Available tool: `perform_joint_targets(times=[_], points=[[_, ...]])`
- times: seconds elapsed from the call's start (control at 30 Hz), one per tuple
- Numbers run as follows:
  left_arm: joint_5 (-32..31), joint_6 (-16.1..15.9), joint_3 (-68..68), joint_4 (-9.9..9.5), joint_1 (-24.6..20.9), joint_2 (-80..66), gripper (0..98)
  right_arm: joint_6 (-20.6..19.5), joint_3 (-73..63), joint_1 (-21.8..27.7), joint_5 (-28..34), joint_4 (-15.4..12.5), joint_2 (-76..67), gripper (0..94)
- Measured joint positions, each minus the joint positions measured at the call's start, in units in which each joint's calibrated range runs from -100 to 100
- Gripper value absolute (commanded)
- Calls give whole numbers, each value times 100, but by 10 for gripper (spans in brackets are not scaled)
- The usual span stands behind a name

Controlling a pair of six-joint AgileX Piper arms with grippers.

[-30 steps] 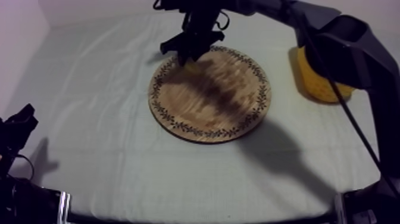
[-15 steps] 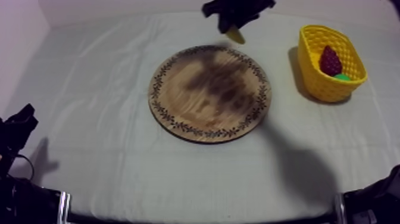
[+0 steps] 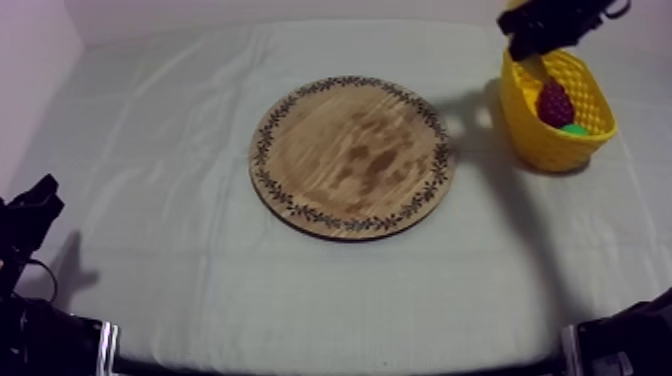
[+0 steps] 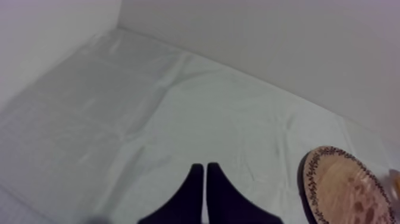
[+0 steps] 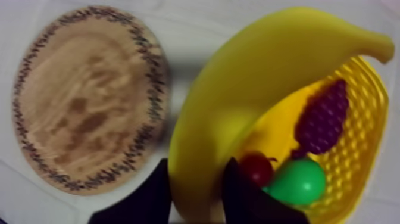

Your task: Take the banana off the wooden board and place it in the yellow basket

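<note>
The banana (image 5: 262, 89), big and yellow, is held in my right gripper (image 5: 196, 190), whose two black fingers are shut on its thick end. It hangs above the yellow basket (image 5: 366, 125), across the rim on the board's side. From above, my right gripper (image 3: 552, 24) hovers over the far left rim of the basket (image 3: 530, 140). The round wooden board (image 3: 350, 155) with its patterned rim lies bare in the middle of the table. My left gripper (image 4: 204, 179) is shut on nothing, its fingers together as a narrow wedge, low at the left of the table (image 3: 30, 215).
Inside the basket lie a bunch of purple grapes (image 5: 324, 116), a small red fruit (image 5: 257, 168) and a green pear (image 5: 297, 180). The grapes (image 3: 553, 102) and the pear (image 3: 575, 128) also show from above. Walls close the table's back and left sides.
My right arm has lifted the banana off the board's far edge and carried it right to above the basket. The board now lies bare. My left arm has not moved.
</note>
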Motion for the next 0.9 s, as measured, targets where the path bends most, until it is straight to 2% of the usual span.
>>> perform_joint_targets(times=[0.3,0.57,0.77,0.83,0.9], points=[[0,0,0,0,0,0,1,348,833,894,-597,139,138,219],[0,0,0,0,0,0,1,395,785,1205,-1048,262,585,241],[0,0,0,0,0,0,1,397,663,1220,-1171,299,773,437],[0,0,0,0,0,0,1,375,664,1202,-1254,349,773,470],[0,0,0,0,0,0,1,345,676,1194,-1314,363,773,459]])
